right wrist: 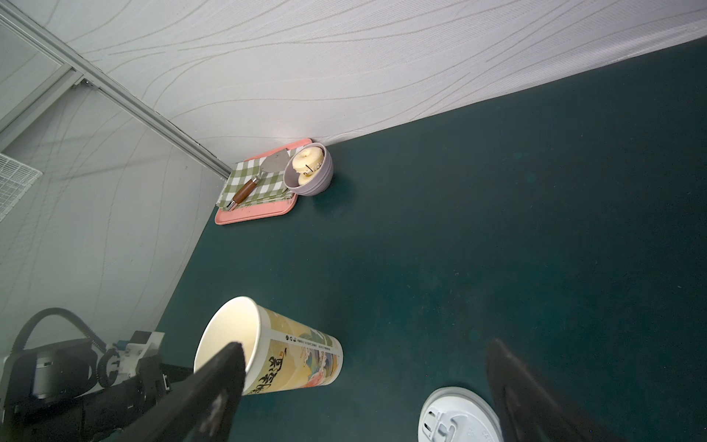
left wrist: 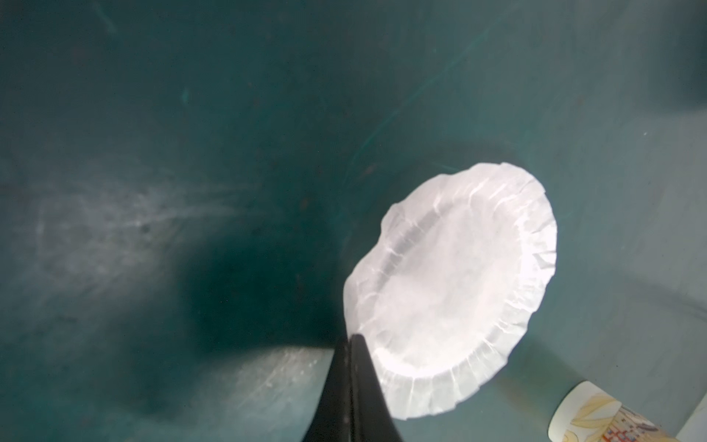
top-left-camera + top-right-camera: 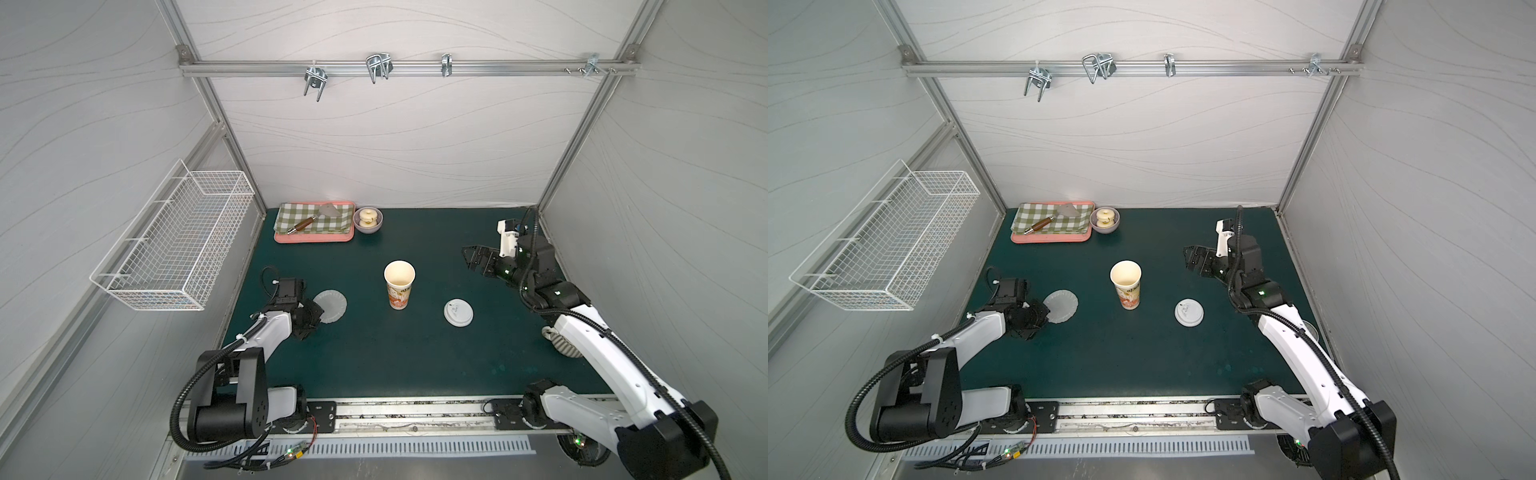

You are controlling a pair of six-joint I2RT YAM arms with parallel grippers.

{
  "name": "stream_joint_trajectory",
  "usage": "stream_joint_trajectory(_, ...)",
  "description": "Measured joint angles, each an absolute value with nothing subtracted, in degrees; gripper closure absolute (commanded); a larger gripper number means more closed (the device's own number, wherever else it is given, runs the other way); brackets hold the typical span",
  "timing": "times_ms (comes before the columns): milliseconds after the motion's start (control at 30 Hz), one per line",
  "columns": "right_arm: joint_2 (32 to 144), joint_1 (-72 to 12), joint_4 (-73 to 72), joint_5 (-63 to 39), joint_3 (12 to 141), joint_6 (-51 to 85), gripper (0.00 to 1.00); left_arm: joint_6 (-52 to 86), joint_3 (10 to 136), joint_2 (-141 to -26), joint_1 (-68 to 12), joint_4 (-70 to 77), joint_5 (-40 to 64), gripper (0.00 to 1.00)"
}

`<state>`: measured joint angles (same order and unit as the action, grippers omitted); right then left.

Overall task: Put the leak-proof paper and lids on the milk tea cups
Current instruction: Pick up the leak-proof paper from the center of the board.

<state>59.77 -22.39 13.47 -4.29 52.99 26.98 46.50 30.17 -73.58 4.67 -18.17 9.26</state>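
my left arm reaches low over the mat, left gripper pinched tight on the edge of the one leak-proof paper, apart from the one upright milk tea cup. my right arm is raised and bent, right gripper spread wide, holding nothing. one plastic lid.

top views overhead, near identical, wrist views low, seemingly sharing the cup
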Motion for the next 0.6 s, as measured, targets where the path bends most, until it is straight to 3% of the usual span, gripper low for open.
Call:
stream_joint_trajectory(433, 59.7, -23.6, 18.4, -5.8, 56.1, 26.4, 0.01, 42.2, 42.7, -63.2, 3.8, -27.1, 12.1, 1.0)
stream_joint_trajectory(600, 58.5, -24.5, 20.5, -6.7, 57.0, 26.0, 0.01, 41.5, 53.0, -62.5, -2.3, -29.0, 14.7, 1.0)
